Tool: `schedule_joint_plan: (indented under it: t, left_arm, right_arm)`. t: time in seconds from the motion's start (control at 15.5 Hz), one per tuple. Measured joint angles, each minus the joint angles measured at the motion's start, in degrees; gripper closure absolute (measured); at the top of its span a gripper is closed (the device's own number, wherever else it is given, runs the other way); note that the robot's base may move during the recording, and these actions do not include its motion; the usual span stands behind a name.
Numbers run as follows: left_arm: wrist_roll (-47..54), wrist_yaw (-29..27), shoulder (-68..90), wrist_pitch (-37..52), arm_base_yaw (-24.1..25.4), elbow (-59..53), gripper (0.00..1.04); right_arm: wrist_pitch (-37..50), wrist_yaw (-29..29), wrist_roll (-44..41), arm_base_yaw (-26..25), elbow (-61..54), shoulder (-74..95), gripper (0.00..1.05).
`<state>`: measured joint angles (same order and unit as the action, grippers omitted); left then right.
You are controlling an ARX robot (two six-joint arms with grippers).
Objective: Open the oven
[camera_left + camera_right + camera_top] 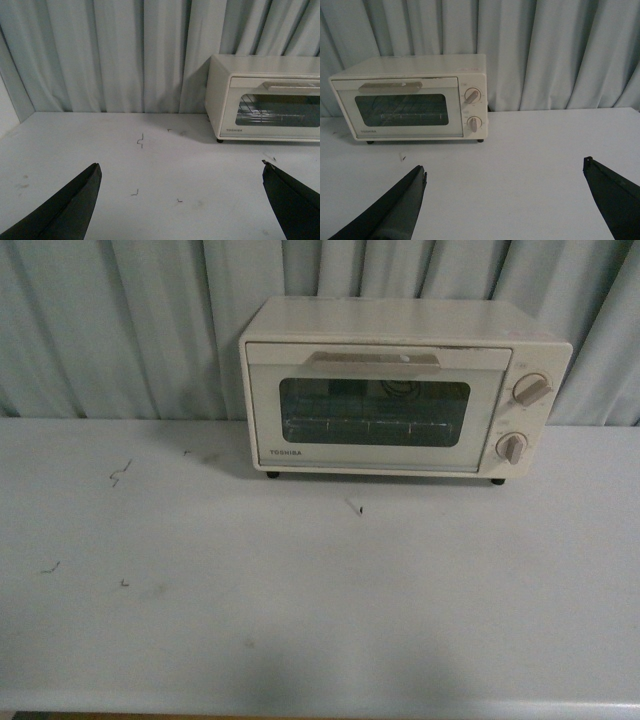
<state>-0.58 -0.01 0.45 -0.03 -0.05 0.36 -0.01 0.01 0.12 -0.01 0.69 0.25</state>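
The cream-white oven (400, 390) stands at the back of the white table, its dark glass door shut, with a beige bar handle (373, 359) along the door's top and two beige knobs (530, 390) at its right side. A wire rack shows through the glass. It also shows in the left wrist view (265, 97) and the right wrist view (410, 97). Neither gripper shows in the front view. My left gripper (180, 167) is open and empty, well short of the oven. My right gripper (505, 167) is open and empty, also well short of it.
The white table (300, 590) runs wide in front of the oven, with a few small dark scuff marks (120, 475) on it. Grey-blue curtains (120, 320) hang close behind the oven. The table's front edge is near the bottom of the front view.
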Motion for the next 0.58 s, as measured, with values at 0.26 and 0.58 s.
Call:
schedule_joint_plan:
  t: [0.26,0.58]
  left_arm:
    - [0.0,0.0,0.0,-0.2,0.0,0.0,0.07]
    - [0.0,0.0,0.0,-0.3,0.0,0.0,0.07]
  right_arm:
    - [-0.2,0.0,0.0,0.0,0.0,0.0,0.06]
    - [-0.3,0.0,0.0,0.0,0.0,0.0,0.06]
